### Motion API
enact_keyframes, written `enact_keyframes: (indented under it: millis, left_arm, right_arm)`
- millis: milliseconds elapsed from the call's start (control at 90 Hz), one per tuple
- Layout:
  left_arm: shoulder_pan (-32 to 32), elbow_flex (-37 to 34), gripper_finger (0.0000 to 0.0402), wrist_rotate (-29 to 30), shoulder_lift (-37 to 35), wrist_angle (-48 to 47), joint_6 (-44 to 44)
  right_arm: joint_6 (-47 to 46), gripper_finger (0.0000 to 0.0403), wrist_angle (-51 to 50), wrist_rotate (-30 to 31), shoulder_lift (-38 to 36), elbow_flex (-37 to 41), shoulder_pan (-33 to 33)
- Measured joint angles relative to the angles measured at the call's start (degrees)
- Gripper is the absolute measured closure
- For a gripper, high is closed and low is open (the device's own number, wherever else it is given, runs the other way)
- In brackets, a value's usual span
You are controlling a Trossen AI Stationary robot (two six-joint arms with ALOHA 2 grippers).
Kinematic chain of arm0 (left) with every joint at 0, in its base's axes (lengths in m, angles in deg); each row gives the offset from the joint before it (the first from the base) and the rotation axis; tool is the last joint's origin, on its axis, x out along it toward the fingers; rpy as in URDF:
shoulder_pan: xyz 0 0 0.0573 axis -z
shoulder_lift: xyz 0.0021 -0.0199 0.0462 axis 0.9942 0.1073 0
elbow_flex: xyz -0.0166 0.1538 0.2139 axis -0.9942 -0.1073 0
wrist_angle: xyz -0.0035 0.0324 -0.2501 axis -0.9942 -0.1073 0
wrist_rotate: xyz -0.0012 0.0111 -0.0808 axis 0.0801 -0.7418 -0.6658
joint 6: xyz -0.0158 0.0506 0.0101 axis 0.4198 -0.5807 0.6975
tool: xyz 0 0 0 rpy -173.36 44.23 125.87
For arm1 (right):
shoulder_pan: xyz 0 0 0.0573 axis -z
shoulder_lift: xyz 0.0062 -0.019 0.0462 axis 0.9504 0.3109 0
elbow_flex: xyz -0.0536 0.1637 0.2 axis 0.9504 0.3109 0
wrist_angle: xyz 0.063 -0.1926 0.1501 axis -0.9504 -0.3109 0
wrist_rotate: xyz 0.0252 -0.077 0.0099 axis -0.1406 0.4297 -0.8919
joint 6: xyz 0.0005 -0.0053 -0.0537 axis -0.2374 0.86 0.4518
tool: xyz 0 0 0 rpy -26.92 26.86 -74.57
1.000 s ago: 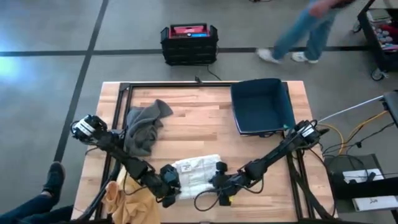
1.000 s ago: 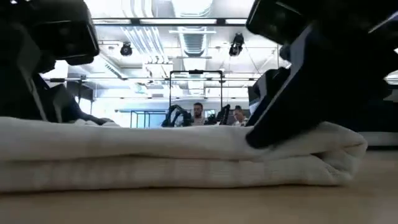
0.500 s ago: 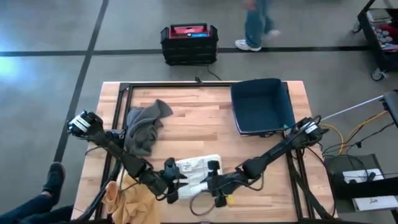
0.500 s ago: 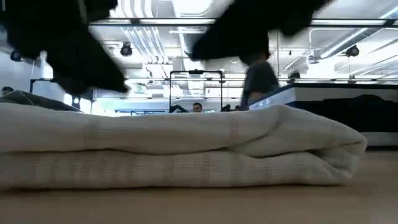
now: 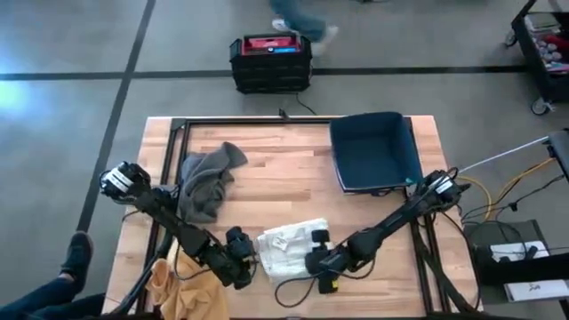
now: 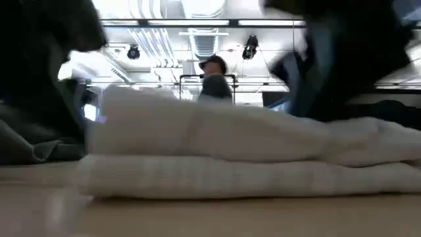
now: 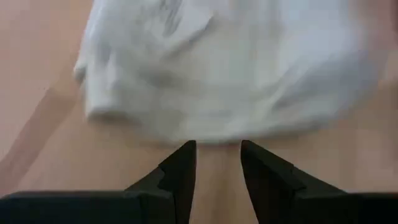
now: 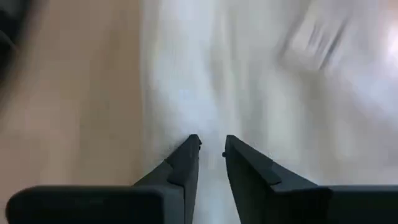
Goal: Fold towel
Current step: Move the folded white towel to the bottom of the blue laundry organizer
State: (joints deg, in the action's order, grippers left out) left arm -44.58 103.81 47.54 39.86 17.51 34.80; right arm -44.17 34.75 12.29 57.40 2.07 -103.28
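Observation:
A white towel [image 5: 292,246] lies folded in several layers near the table's front edge, also seen in the low view [image 6: 237,158]. My left gripper [image 5: 244,260] is low at the towel's left edge, open by a narrow gap [image 7: 217,148], its tips just short of the cloth. My right gripper [image 5: 317,255] is at the towel's right side, its fingers a narrow gap apart [image 8: 211,140] over the cloth. My right gripper's fingertips [image 8: 194,144] stand over the towel's top layer [image 8: 211,93], but I cannot tell whether they touch it. My left gripper's fingertips [image 7: 186,149] stand at the towel's left edge [image 7: 186,127]; touching or just apart, I cannot tell.
A crumpled grey cloth [image 5: 206,182] lies at the back left and a yellow cloth [image 5: 178,283] at the front left corner. A dark blue bin [image 5: 375,151] stands at the back right. A cable [image 5: 293,290] loops near the front edge.
Both grippers came together over the towel half a second ago and have since drawn apart, the left toward the table's left edge, the right toward its right. The towel has slid a little toward the table's right edge, and its top layer now sits bunched.

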Motion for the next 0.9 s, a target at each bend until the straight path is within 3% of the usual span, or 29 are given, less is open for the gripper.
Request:
enact_keyframes:
  millis: [144, 256, 456, 544, 900]
  left_arm:
    - [0.42, 1.61, 0.0299, 1.38, -3.17, -0.69, -2.55]
    - [1.12, 1.81, 0.0309, 3.02, -3.92, -1.04, -3.96]
    - [1.95, 1.52, 0.0327, 3.37, -3.20, -3.42, -3.07]
    - [2.11, 1.52, 0.0328, 3.37, -3.22, -3.58, -2.03]
    - [3.09, 1.44, 0.0329, 3.98, -2.89, -3.72, -1.10]
  right_arm:
    - [7.71, 0.0357, 1.19, 4.97, 0.25, -4.53, 0.65]
    - [12.12, 0.0366, 7.78, 10.47, 2.11, -4.65, 1.73]
    - [11.44, 0.0384, 8.82, 1.66, 9.72, -4.45, 5.99]
    - [7.36, 0.0394, 5.89, 0.51, 11.97, -4.48, 6.58]
    - [-11.73, 0.0402, -30.51, 1.00, 8.13, -4.75, 1.81]
